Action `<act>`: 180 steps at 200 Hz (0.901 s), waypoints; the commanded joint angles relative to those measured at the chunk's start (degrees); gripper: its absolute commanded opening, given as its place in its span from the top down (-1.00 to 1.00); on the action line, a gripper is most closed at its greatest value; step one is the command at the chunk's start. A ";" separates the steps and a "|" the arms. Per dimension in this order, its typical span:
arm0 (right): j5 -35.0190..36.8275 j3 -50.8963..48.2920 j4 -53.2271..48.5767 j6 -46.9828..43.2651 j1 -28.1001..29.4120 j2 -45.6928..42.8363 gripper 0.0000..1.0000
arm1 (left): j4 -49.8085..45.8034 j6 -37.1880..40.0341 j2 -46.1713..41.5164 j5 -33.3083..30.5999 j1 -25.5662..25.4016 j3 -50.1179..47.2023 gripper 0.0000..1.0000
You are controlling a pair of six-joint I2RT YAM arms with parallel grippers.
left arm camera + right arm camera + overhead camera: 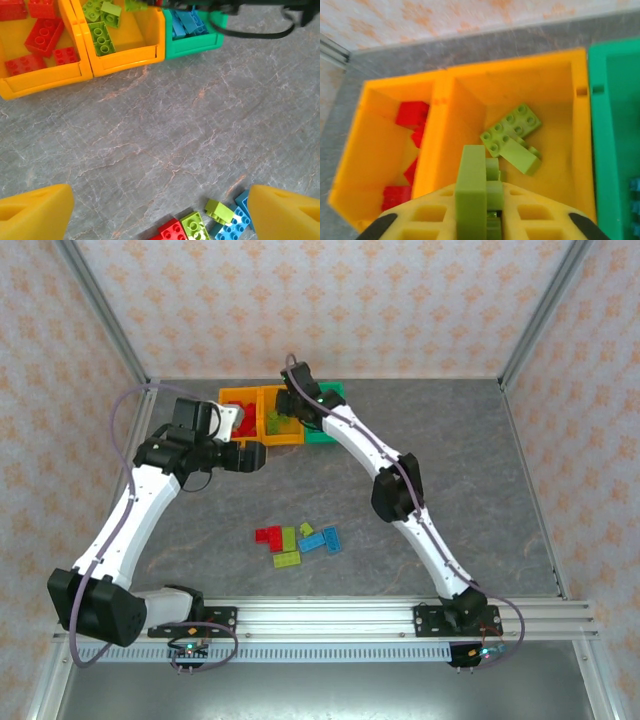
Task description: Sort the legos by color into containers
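In the right wrist view my right gripper (487, 192) is shut on a lime green lego (471, 185) standing on edge between its yellow fingers. It hangs over the middle orange container (510, 65), where at least three lime legos (512, 132) lie. The left orange container (375, 150) holds red legos (411, 114). The green container (195, 42) holds blue legos. My left gripper (160, 200) is open with nothing between its fingers, above bare table in front of the containers. Loose red (172, 231), lime (220, 210) and blue (232, 225) legos lie near its right finger.
From above, the three containers stand in a row at the back of the table (470, 470), orange (238, 405), orange (278, 425), green (328, 410). The loose pile (300, 540) lies mid-table toward the front. The right arm (400, 490) stretches diagonally over the table.
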 commanded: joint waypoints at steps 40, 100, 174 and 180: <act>-2.70 4.41 0.23 -0.24 -0.25 -4.35 0.02 | -3.07 8.95 7.24 -5.32 -8.53 6.52 -0.81; -6.07 -26.23 -12.79 0.85 -3.29 -31.63 -0.14 | -3.30 8.33 10.06 -1.60 -13.34 3.34 -0.79; 0.37 -80.92 -11.10 5.38 -5.31 -70.56 -0.32 | -7.74 3.24 23.03 0.95 -20.71 -0.20 -0.61; 0.33 -82.10 -11.67 6.12 -5.26 -71.62 -0.32 | -8.07 3.67 24.13 1.54 -21.00 -0.25 -0.60</act>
